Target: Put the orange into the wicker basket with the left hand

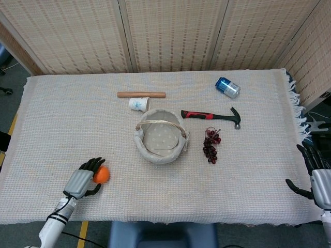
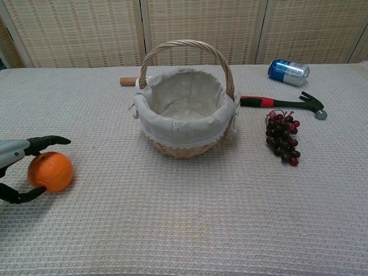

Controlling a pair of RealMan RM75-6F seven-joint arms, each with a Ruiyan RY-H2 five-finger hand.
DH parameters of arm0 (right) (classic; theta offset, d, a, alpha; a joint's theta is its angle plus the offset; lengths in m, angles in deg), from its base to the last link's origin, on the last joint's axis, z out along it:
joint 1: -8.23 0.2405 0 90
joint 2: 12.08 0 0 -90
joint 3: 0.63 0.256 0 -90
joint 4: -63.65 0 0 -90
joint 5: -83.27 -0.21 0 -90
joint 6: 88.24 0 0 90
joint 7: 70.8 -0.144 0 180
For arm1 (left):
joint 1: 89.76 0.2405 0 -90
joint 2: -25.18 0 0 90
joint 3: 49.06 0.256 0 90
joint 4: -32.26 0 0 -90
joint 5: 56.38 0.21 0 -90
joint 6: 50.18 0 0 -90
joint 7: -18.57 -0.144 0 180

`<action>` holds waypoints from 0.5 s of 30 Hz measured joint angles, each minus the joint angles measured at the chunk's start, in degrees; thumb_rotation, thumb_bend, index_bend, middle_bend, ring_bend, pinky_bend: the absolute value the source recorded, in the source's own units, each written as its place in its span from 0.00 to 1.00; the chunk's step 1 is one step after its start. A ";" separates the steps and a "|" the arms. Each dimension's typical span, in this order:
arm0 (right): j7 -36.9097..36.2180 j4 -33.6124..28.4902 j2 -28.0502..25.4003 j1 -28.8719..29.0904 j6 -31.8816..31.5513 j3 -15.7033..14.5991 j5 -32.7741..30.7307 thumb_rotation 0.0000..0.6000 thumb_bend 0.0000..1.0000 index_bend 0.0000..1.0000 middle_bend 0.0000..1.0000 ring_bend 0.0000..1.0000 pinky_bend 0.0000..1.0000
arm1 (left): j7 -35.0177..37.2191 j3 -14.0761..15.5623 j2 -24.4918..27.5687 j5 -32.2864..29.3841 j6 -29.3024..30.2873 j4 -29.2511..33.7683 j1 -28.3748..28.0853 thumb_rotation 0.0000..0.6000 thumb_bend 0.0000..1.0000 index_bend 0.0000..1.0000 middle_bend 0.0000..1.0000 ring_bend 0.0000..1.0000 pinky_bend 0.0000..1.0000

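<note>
The orange (image 1: 102, 174) (image 2: 52, 171) lies on the cloth near the table's front left. My left hand (image 1: 83, 181) (image 2: 14, 152) is right against its left side, fingers arched over the top and thumb curled low at the front. The fingers stand apart around the fruit, and the orange still rests on the table. The wicker basket (image 1: 138, 139) (image 2: 184, 146), cloth-lined with an upright handle, stands empty mid-table, well to the right of the orange and further back. My right hand (image 1: 315, 175) hangs at the table's right edge with fingers spread, holding nothing.
A bunch of dark grapes (image 1: 211, 145) (image 2: 282, 138) and a red-handled hammer (image 1: 209, 115) (image 2: 282, 103) lie right of the basket. A blue can (image 1: 227, 87) (image 2: 288, 71) lies at the back right. Behind the basket are a tipped paper cup (image 1: 139, 104) and a wooden rod (image 1: 141, 94).
</note>
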 measured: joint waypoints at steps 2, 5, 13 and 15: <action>0.05 0.00 0.00 0.01 0.01 0.01 -0.03 1.00 0.11 0.00 0.00 0.00 0.22 | -0.23 -0.09 -1.29 -0.47 -0.12 -1.36 -0.21 1.00 0.38 0.00 0.00 0.09 0.17; -0.01 0.04 -0.01 0.01 0.01 -0.02 0.00 1.00 0.11 0.00 0.00 0.00 0.22 | -0.82 -0.38 -3.40 -0.89 0.48 -3.59 -0.30 1.00 0.40 0.01 0.08 0.24 0.32; -0.10 0.10 0.01 0.01 -0.03 0.02 -0.03 1.00 0.11 0.00 0.00 0.00 0.22 | -2.71 -0.82 -8.87 -0.44 4.14 -9.82 0.00 1.00 0.46 0.19 0.31 0.47 0.59; -0.09 0.08 0.00 0.03 0.00 0.00 0.00 1.00 0.11 0.00 0.00 0.00 0.22 | -2.91 -0.99 -9.07 -0.04 5.17 -10.00 0.11 1.00 0.46 0.23 0.34 0.51 0.63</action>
